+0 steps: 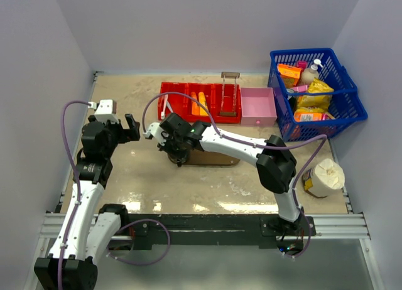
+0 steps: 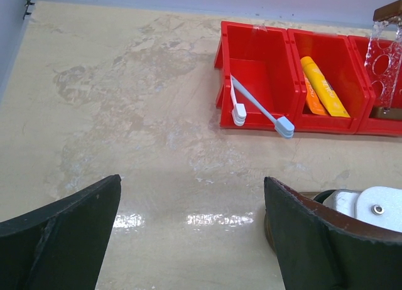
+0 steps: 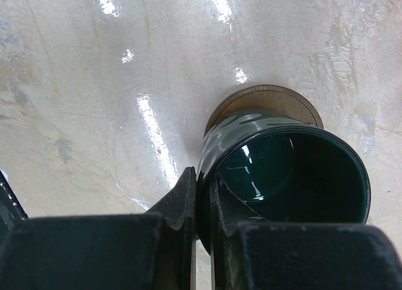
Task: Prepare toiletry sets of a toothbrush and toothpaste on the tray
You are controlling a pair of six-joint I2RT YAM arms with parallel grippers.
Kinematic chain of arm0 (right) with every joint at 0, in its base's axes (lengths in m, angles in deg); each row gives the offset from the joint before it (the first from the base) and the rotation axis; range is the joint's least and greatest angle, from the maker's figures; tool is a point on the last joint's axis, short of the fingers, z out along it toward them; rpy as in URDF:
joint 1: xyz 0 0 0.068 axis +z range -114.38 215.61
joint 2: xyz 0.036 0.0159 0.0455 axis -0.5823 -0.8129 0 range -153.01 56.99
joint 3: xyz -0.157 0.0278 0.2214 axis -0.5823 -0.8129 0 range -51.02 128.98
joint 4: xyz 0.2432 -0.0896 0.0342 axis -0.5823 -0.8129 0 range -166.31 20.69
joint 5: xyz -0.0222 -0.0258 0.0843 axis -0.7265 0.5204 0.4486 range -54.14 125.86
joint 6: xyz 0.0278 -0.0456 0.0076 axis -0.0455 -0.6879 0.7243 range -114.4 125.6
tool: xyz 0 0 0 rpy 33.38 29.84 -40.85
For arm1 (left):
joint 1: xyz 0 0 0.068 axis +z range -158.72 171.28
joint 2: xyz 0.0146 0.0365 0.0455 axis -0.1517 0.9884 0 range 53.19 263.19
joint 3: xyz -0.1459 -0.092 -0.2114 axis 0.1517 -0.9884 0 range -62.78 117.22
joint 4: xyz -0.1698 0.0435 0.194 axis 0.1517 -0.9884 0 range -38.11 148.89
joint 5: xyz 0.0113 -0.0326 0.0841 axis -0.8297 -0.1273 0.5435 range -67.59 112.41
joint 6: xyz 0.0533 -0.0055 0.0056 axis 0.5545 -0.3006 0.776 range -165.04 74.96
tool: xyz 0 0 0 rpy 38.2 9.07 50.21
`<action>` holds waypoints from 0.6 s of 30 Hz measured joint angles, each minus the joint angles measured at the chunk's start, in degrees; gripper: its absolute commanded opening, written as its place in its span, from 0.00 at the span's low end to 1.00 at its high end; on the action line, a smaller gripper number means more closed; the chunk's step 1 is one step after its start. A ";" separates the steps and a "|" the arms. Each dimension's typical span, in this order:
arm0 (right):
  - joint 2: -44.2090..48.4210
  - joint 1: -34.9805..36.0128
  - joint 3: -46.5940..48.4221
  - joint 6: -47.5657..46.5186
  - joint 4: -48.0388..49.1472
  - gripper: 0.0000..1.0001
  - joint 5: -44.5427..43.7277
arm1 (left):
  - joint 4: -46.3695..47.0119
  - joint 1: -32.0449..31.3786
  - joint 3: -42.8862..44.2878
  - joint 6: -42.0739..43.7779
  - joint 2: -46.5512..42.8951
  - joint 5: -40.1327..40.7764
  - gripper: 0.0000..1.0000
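Two white toothbrushes (image 2: 257,105) lie in the left compartment of a red bin (image 1: 188,88), their heads poking over its front wall. One orange and one yellow toothpaste tube (image 2: 323,86) lie in the middle compartment. The brown wooden tray (image 1: 217,158) lies in front of the bin, partly under my right arm. A glossy dark green cup (image 3: 295,171) stands upright on the tray's rounded end (image 3: 270,95). My right gripper (image 3: 204,183) is shut on the cup's rim, one finger inside and one outside. Left of the tray, my left gripper (image 2: 191,180) hangs open over bare table, holding nothing.
A pink square box (image 1: 259,106) sits right of the red bin. A blue basket (image 1: 342,83) of goods stands at the back right. A small frame with a clear panel (image 1: 230,92) stands in the bin's right compartment. A pale roll (image 1: 326,177) lies at the right edge.
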 measured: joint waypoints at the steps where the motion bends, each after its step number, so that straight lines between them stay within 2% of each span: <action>1: 0.00 0.00 0.00 -0.02 -0.02 0.00 0.00 | 0.00 0.00 0.00 -0.02 0.00 -0.07 1.00; 18: 0.00 0.00 0.00 -0.85 0.02 0.00 -0.11 | 0.00 0.00 0.00 -0.02 0.00 -0.57 1.00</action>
